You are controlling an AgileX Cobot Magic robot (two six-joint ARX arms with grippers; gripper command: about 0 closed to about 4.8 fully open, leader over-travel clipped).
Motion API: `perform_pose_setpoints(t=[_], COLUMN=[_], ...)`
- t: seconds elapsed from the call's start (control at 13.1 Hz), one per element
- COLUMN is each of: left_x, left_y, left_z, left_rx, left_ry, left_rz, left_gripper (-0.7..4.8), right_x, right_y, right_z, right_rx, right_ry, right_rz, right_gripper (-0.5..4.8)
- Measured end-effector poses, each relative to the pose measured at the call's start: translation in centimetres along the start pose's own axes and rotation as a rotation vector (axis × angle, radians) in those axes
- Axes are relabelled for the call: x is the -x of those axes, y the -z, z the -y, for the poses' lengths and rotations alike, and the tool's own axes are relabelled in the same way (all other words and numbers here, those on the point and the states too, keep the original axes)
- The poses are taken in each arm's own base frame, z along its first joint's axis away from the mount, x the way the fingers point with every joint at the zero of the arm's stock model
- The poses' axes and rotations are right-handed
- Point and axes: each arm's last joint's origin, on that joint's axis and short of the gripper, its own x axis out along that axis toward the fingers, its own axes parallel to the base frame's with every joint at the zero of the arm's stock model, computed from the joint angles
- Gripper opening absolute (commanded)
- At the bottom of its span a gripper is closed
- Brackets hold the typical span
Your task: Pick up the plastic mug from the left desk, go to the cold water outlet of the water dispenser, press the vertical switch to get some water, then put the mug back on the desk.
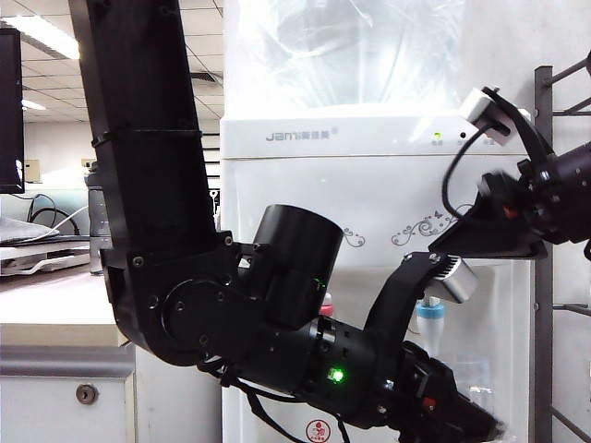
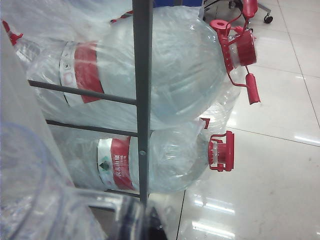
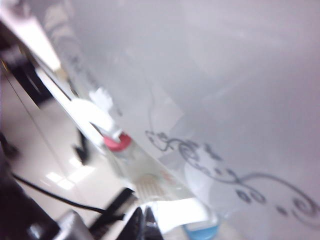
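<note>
Both arms stationed at the water dispenser (image 1: 369, 185) front; the left arm fills most of the exterior view.

The left gripper (image 1: 466, 420) sits low beneath the cold water outlet (image 1: 430, 325), jaws pressed together; the plastic mug (image 2: 35, 200) is a blurred clear wall at the left wrist view's edge, grip not resolvable. The right gripper (image 3: 144, 222) lies close to the floral panel; its jaws are shut on nothing. Beside the dispenser, a metal rack (image 2: 142, 100) holds stacked water bottles (image 2: 165, 65). The left desk (image 1: 55, 369) is cut off by the arm.

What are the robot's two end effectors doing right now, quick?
Left end effector: closed, holding the plastic mug.
Right end effector: looks closed, holding nothing.
</note>
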Motion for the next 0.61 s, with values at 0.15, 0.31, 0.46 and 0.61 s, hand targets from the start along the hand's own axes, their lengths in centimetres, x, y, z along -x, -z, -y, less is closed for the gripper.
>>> perform_pose_setpoints(t=[0.15, 0.31, 0.46, 0.61], left_x=[0.0, 0.0, 0.0, 0.0], left_y=[0.0, 0.0, 0.0, 0.0], left_z=[0.0, 0.0, 0.0, 0.0], left_rx=[0.0, 0.0, 0.0, 0.0], left_ry=[0.0, 0.0, 0.0, 0.0], left_rz=[0.0, 0.0, 0.0, 0.0], left_gripper=[-0.06, -0.06, -0.06, -0.06], right_x=[0.0, 0.0, 0.0, 0.0], right_y=[0.01, 0.01, 0.01, 0.02], right_z=[-0.01, -0.01, 0.0, -0.03], right_rx=[0.136, 0.224, 0.363, 0.449], right_ry=[-0.003, -0.002, 0.0, -0.008], right_rz=[0.0, 0.0, -0.001, 0.001], right_gripper=[-0.01, -0.01, -0.01, -0.01])
